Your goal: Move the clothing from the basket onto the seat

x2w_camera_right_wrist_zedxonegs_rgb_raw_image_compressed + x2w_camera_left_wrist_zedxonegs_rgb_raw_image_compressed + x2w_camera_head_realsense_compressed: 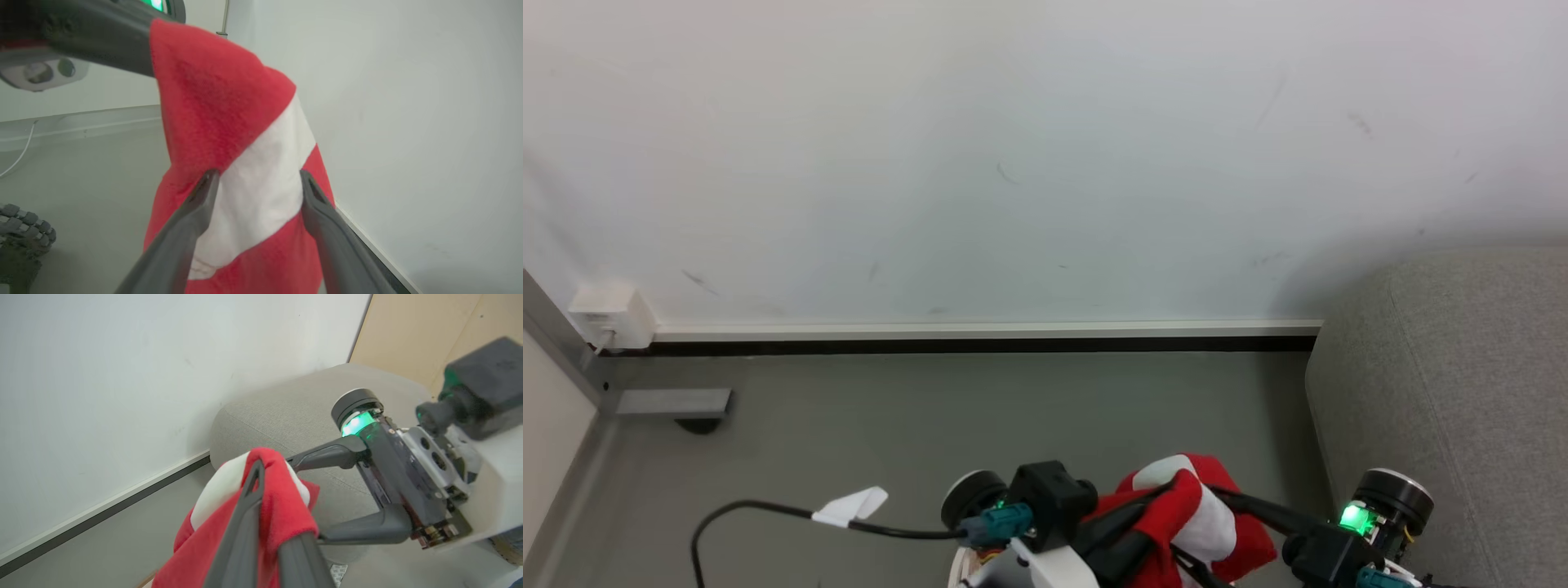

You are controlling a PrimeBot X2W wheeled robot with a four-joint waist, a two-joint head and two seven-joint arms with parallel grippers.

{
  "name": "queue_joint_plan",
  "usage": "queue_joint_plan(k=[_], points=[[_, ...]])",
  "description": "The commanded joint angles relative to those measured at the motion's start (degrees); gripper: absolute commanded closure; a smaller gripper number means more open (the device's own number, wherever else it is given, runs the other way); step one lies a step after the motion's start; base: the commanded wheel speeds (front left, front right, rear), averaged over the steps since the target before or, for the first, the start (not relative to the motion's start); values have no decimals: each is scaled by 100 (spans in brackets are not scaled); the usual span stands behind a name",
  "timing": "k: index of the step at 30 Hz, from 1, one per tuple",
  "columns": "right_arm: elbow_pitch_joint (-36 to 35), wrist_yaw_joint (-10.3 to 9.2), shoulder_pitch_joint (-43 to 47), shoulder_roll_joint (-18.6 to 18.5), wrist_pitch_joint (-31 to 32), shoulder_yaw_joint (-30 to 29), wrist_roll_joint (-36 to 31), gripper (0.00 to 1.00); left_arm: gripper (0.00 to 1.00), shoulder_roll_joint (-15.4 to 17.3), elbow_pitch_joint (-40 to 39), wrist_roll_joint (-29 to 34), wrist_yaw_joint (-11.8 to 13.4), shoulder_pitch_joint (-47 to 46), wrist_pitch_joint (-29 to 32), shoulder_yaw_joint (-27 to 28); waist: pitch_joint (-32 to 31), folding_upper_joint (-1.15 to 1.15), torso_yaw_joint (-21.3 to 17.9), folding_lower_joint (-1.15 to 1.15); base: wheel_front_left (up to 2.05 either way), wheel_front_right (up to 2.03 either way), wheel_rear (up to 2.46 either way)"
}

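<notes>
One piece of clothing (1176, 500) is in view, red with a white panel. It hangs bunched above the grey floor (980, 416), just left of the one seat (1445, 392) and not on it. Two grippers meet at it. The left gripper (265, 486) is clamped tight on a red fold and carries the garment. The right gripper (255, 179) is spread wide, its two fingers (204, 192) straddling the white panel with nothing gripped; whether they touch the cloth cannot be told. Each wrist shows one green light. One black cable (768, 510) bearing one white tag (854, 505) hangs above the floor, and one white box (609, 314) sits low on the wall (1013, 163).
</notes>
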Motion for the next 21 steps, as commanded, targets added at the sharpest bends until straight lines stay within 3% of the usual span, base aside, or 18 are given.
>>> queue_joint_plan(k=[1,6,7,8,12,15,17,21], points=[[39,-14,-101,-6,29,83,66,0,100,-18,6,-49,-32,-59,-24,-23,-7,0,2,0,0,0,0],[220,-14,-342,167,66,454,601,0,100,-159,36,-329,-191,-111,-2,-134,-13,0,-7,0,0,0,0],[268,-14,-397,197,-14,436,665,38,100,-172,56,-353,-205,-123,-12,-150,-15,0,-12,0,0,0,0],[320,-14,-429,221,-93,411,737,100,100,-191,76,-373,-220,-123,-29,-162,-15,0,-18,0,0,0,0],[471,-14,-369,244,-326,315,1181,100,100,-204,190,-320,-145,-141,-167,-78,3,0,-106,0,0,0,0],[610,-14,-370,187,-459,117,1329,100,51,-141,309,-184,-50,-180,-264,-41,50,0,-275,0,0,0,0],[672,-14,-401,176,-516,-24,1377,100,0,-146,353,-210,12,-146,-355,13,124,0,-449,0,0,0,0],[735,-14,-514,94,-626,-420,1448,100,0,-98,452,-49,86,-244,-473,30,393,0,-868,0,0,0,0]])
